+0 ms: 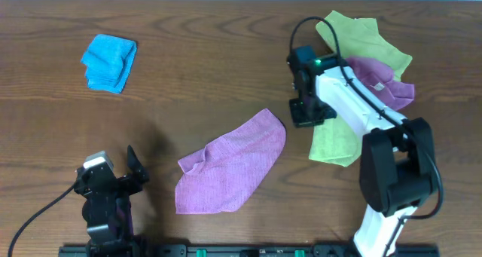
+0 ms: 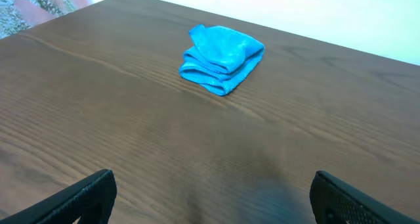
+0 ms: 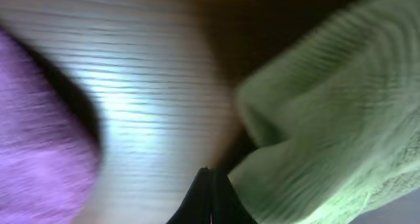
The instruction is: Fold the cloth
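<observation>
Pressed together at the bottom edge of the right wrist view: black fingertips of the right gripper (image 3: 210, 188), with nothing visibly caught between them. Brushes or nearly brushes a lime-green microfibre cloth (image 3: 328, 106) just right of those fingertips; cannot tell which. Off to their left, apart from them: the lilac-purple square microfibre cloth (image 1: 230, 166), gripped by neither arm. Sprawls rumpled and slantwise on the brown wooden table (image 1: 226, 53), between the two pairs of fingers, nearer the right pair. Shows one corner turned over at the end toward the left fingers, edges unmatched, no clean crease. Reads as barely begun, or not begun at all. On the other side, left gripper (image 2: 210, 211): fingers far apart, empty, well clear of the lilac cloth, with a small bright-blue folded cloth (image 2: 223, 56) on the table ahead of them. Beyond the right fingers, on the lime-green heap: a second lilac cloth (image 1: 384, 84). Leaves nearly all the work, by this judgement: spreading flat, pinching an edge, carrying that edge onto the opposite one.
</observation>
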Controlling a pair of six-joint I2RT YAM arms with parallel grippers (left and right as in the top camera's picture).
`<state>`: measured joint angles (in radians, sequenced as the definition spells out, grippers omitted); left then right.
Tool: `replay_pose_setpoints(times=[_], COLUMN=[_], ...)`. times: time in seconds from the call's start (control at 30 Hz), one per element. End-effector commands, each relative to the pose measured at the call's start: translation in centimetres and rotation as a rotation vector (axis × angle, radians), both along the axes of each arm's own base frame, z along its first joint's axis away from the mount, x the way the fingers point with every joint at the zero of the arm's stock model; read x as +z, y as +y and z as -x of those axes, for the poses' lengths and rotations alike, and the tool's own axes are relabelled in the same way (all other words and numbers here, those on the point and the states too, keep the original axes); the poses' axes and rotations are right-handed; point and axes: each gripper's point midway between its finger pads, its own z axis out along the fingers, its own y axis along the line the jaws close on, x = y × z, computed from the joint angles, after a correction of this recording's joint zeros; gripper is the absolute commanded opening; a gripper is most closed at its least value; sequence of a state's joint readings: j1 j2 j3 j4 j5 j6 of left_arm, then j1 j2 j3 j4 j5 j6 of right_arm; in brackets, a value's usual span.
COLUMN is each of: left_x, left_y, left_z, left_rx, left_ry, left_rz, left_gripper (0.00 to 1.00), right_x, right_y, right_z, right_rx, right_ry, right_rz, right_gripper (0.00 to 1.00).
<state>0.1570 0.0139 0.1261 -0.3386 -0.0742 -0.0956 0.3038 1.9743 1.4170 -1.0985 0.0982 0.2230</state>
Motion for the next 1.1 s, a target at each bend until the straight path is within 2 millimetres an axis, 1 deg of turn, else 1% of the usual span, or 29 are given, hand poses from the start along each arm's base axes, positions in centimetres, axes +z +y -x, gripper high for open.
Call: replay_pose_setpoints(times=[0.0,0.1,0.17,0.27,0.33,0.43,0.53,0.63,0.73,0.77,0.87,0.9,0.97,1.07], left_x=[-1.2,-1.2,-1.2,-1.2,-1.2,-1.2,-1.2,-1.2,-1.2,-1.2,-1.2,-1.2,-1.2,-1.2], left_y=[0.1,0.1,0.1,0.1,0.1,0.1,0.1,0.1,0.1,0.1,0.1,0.1,0.1,0.1], left_z=[0.1,0.1,0.1,0.1,0.1,0.1,0.1,0.1,0.1,0.1,0.1,0.1,0.1,0.1], left_rx=[-0.001,-0.001,-0.001,-0.001,-0.001,-0.001,-0.001,-0.001,-0.001,-0.001,-0.001,-0.001,-0.001,-0.001], left_ry=[0.033,0.033,0.033,0.033,0.033,0.033,0.033,0.033,0.033,0.033,0.033,0.033,0.033,0.033], left_rz=[-0.011,-0.011,-0.011,-0.011,-0.011,-0.011,-0.011,-0.011,-0.011,-0.011,-0.011,-0.011,-0.011,-0.011], left_gripper=[0.95,0.96,0.95,0.95,0.96,0.95,0.95,0.95,0.95,0.95,0.95,0.95,0.96,0.95], right_x=[-1.5,-2.4,-2.5,-2.5,-2.2,-1.2,0.7,3.6,6.9,8.3,11.3,12.2,13.2,13.6], right_y=[-3.0,-5.8,-7.1,-7.3,-6.7,-6.3,-5.9,-5.3,-4.0,-3.3,-1.0,-0.6,0.0,1.8], right_z=[0.9,1.7,2.0,2.0,1.8,0.8,-0.4,-1.7,-2.7,-3.0,-3.3,-3.3,-3.3,-2.6], right_rx=[-0.058,-0.148,-0.209,-0.267,-0.248,-0.217,-0.202,-0.174,-0.114,-0.089,0.003,0.023,0.045,0.085], right_ry=[0.047,0.079,0.099,0.11,0.106,0.069,0.016,-0.063,-0.155,-0.198,-0.29,-0.322,-0.354,-0.344], right_rz=[0.013,0.009,-0.025,-0.105,-0.163,-0.179,-0.187,-0.204,-0.262,-0.294,-0.384,-0.386,-0.393,-0.441], right_gripper=[0.01,0.01,0.01,0.01,0.01,0.02,0.01,0.01,0.02,0.01,0.02,0.01,0.02,0.02])
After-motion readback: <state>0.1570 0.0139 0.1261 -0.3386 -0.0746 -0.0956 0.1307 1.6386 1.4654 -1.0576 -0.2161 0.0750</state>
